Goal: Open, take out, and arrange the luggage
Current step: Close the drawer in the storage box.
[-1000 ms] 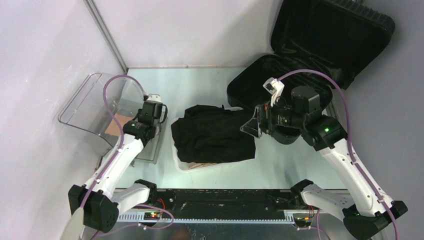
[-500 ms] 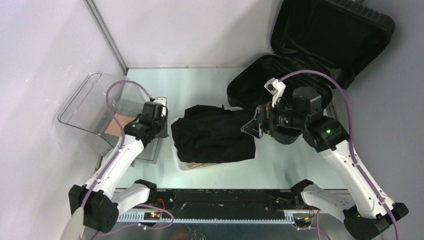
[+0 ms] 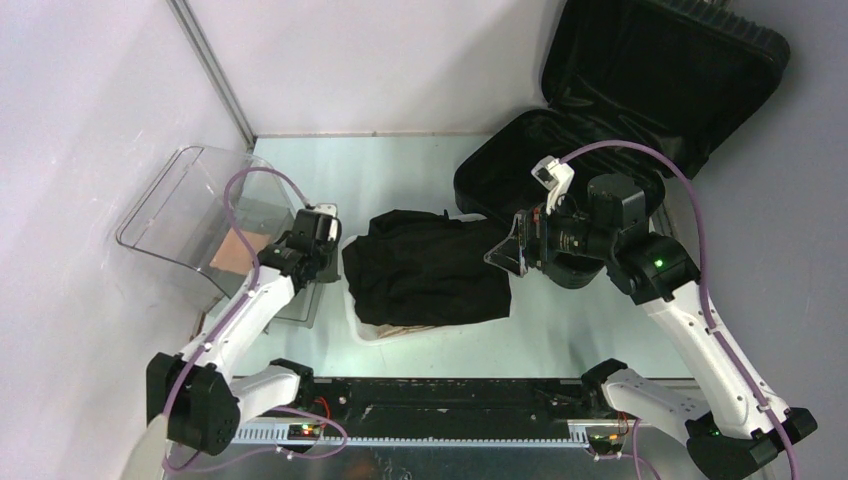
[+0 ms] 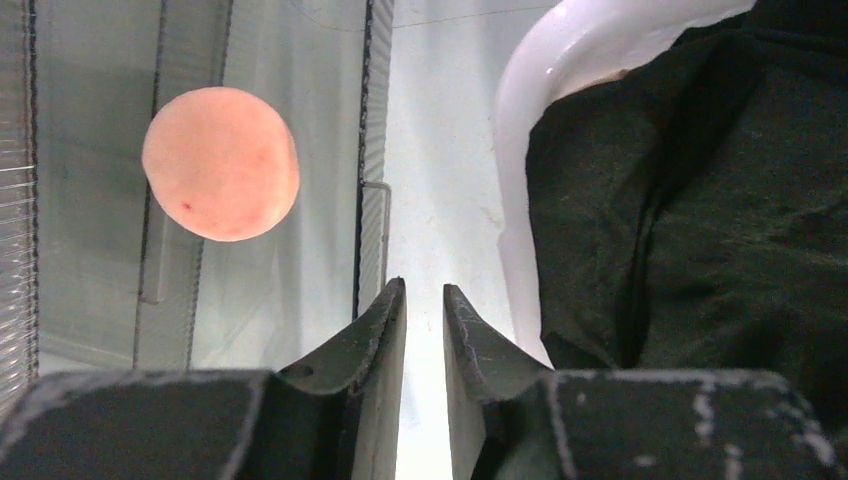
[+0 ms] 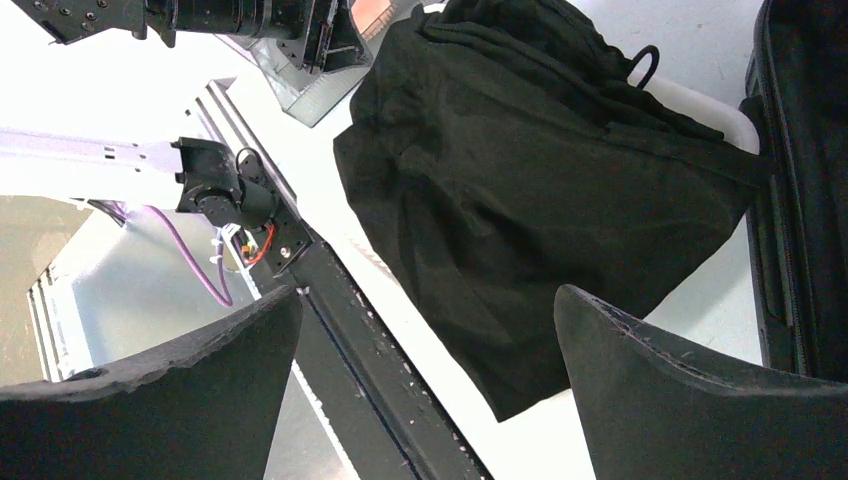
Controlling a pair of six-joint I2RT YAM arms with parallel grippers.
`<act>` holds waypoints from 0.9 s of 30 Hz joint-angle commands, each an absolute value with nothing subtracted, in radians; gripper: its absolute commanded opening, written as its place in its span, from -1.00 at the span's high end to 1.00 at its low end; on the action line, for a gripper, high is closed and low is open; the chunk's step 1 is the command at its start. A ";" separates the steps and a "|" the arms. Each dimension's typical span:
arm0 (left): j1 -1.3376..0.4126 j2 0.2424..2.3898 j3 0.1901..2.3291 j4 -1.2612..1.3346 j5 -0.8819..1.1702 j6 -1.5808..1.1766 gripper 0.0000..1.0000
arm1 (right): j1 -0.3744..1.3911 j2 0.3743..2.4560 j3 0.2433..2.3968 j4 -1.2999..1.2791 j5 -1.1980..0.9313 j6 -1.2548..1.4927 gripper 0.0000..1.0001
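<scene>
A peach-coloured round object (image 4: 220, 163) sits in the clear plastic bin (image 3: 170, 215) at the pale table's (image 3: 400, 170) left edge. Beside it the left gripper (image 4: 424, 290) is empty, jaws nearly together. The right gripper (image 5: 428, 300) gapes wide, empty, above the black folded garment (image 3: 425, 265). The large black hard-shell suitcase (image 3: 640, 70) lies open at the far right corner.

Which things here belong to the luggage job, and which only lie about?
Job: luggage, lying open; black garment, likely taken from it; white basket under the garment.
Lying about: clear container; pinkish round thing.
</scene>
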State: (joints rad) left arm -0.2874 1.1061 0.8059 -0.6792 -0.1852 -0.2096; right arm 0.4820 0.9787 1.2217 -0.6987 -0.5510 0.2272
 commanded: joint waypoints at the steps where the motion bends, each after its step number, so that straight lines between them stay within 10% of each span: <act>1: -0.282 1.121 0.828 -0.670 -0.266 -0.205 0.45 | 0.480 0.973 1.222 -0.698 -0.529 0.209 -0.99; 27: -0.276 1.317 0.894 -0.571 -0.697 -0.106 0.44 | 0.470 0.945 1.222 -0.694 -0.515 0.223 -0.99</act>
State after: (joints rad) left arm -0.2867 1.2926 0.8318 -0.6353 -0.5747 -0.1390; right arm 0.4751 0.9718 1.2217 -0.7231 -0.5179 0.2138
